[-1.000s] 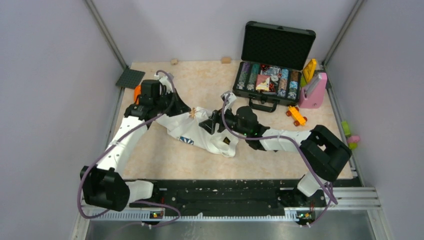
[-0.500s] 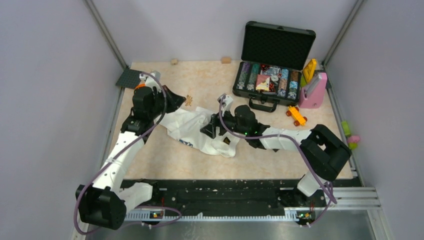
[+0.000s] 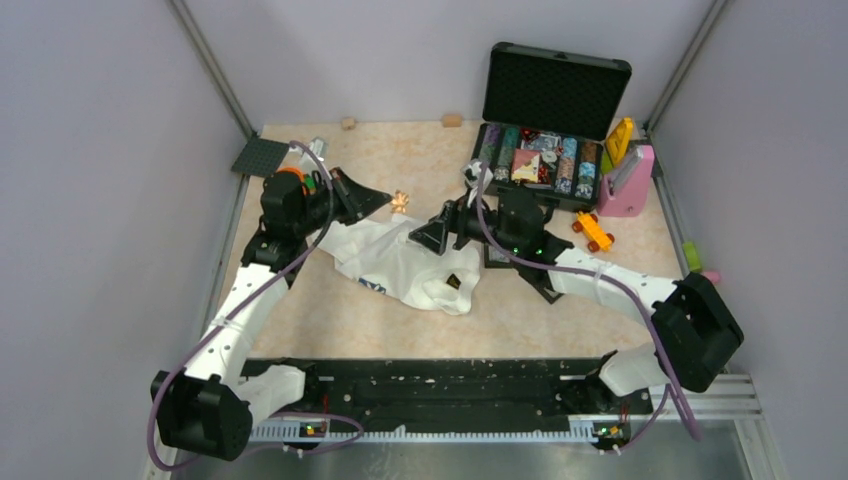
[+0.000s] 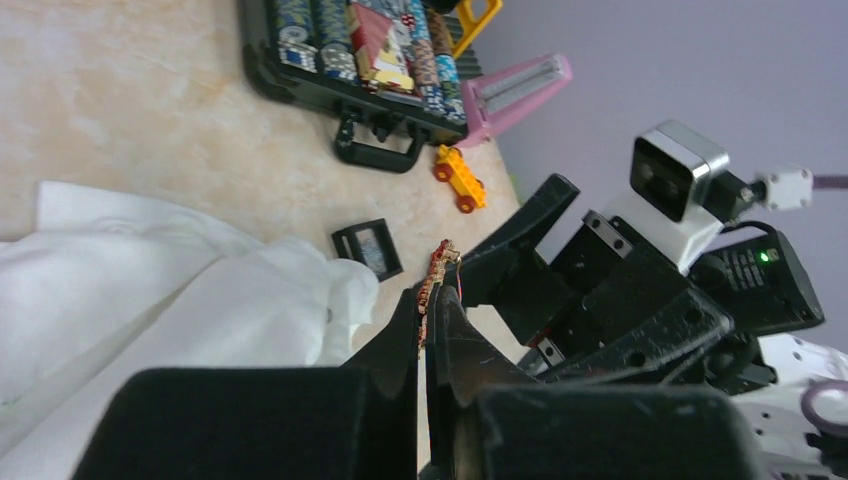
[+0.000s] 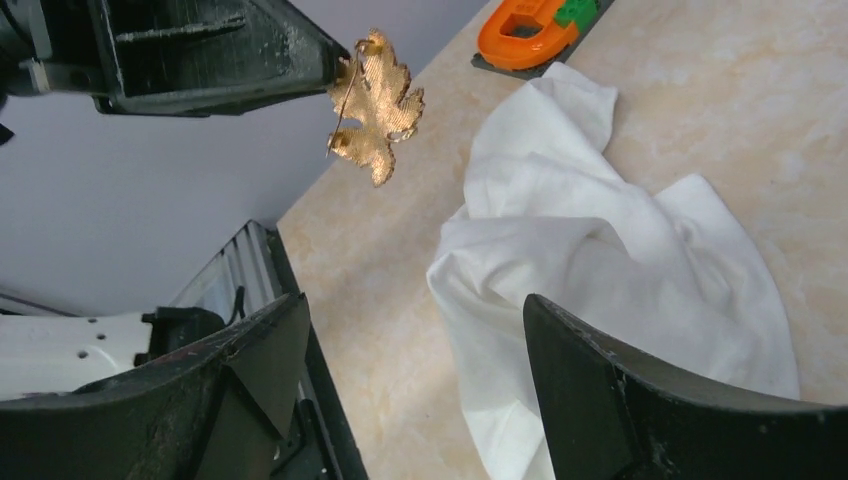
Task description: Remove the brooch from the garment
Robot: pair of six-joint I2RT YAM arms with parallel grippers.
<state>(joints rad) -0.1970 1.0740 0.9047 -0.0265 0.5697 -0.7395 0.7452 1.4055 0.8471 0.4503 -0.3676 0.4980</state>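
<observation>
The brooch point(image 3: 399, 202), a tiny orange-gold leaf-shaped pin, is pinched in my left gripper point(image 3: 384, 203), held in the air apart from the garment point(image 3: 400, 262). The left wrist view shows it edge-on point(image 4: 436, 280) between the shut fingertips of that gripper point(image 4: 428, 305). In the right wrist view it hangs point(image 5: 376, 105) from the left fingers point(image 5: 230, 50), above the table. The white garment lies crumpled on the table point(image 5: 610, 270), also in the left wrist view point(image 4: 150, 290). My right gripper point(image 3: 430, 236) is open and empty point(image 5: 410, 310), high above the garment.
An open black case of chips point(image 3: 545, 150) stands at the back right, with an orange toy car point(image 3: 593, 232) and a pink object point(image 3: 628, 180) beside it. An orange letter-shaped toy point(image 5: 525, 25) lies past the garment. A dark grid plate point(image 3: 260, 156) sits back left.
My left gripper pulled the brooch off the garment and carried it up. My right gripper lifted off the garment.
</observation>
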